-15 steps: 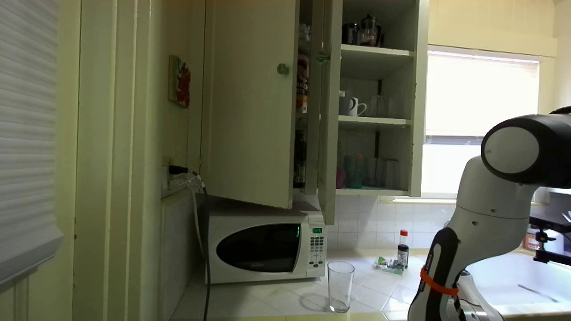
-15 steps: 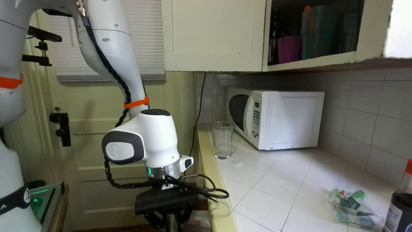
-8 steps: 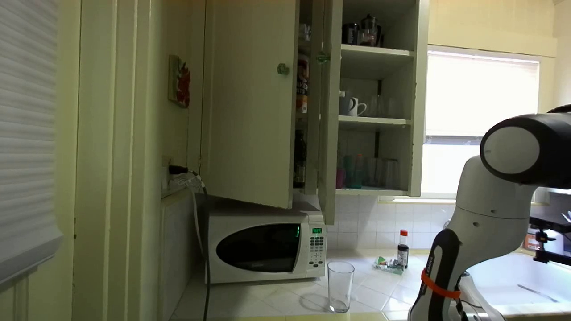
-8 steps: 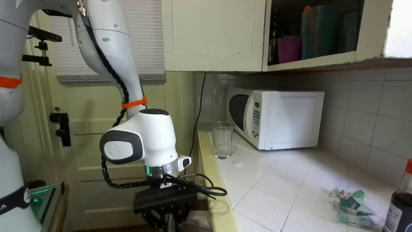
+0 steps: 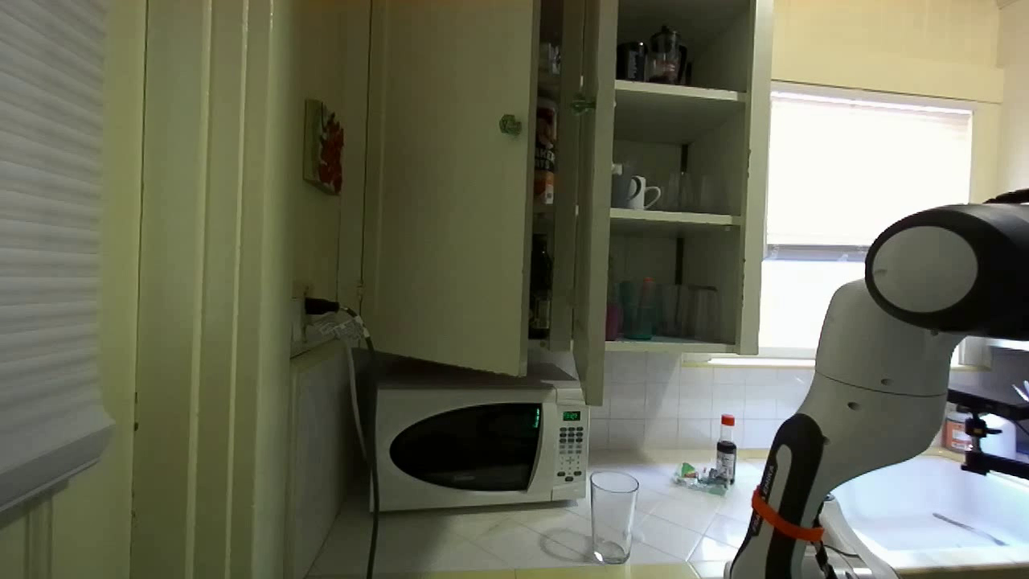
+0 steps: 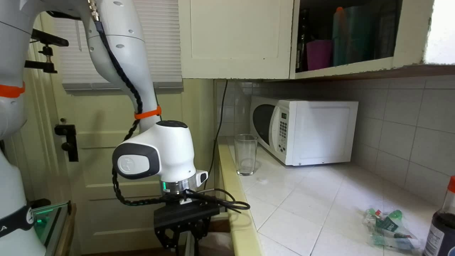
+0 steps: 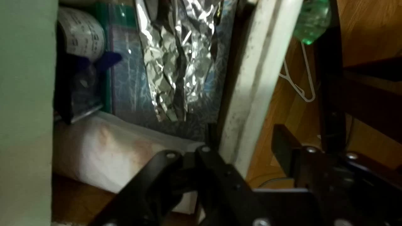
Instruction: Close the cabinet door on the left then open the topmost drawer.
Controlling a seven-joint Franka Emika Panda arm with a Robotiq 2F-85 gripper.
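Over the last half second the jaws have spread wider in an exterior view; the wrist view shows them apart, one inside and one outside the front of the drawer (image 7: 252, 94), though whether the inner one touches it I cannot tell. I take this as a pull let go: the drawer, below the edge of the bench (image 6: 284, 220) and probably the topmost, already stands out enough to show foil (image 7: 176, 69) and a pale roll (image 7: 116, 150). Overhead, in an exterior view, the left cabinet door (image 5: 450, 185) is ajar; if that is the door meant, closing it remains. For room, the bench edge hems in the inner side, while the outer side, past the green knob (image 7: 314, 22), looks down to the floor (image 7: 361, 28). Lifting straight up before backing off seems safest, lest the jaws catch the front. The cables (image 6: 217, 200) appear to reach over the bench edge, apart from the glass (image 6: 246, 154).
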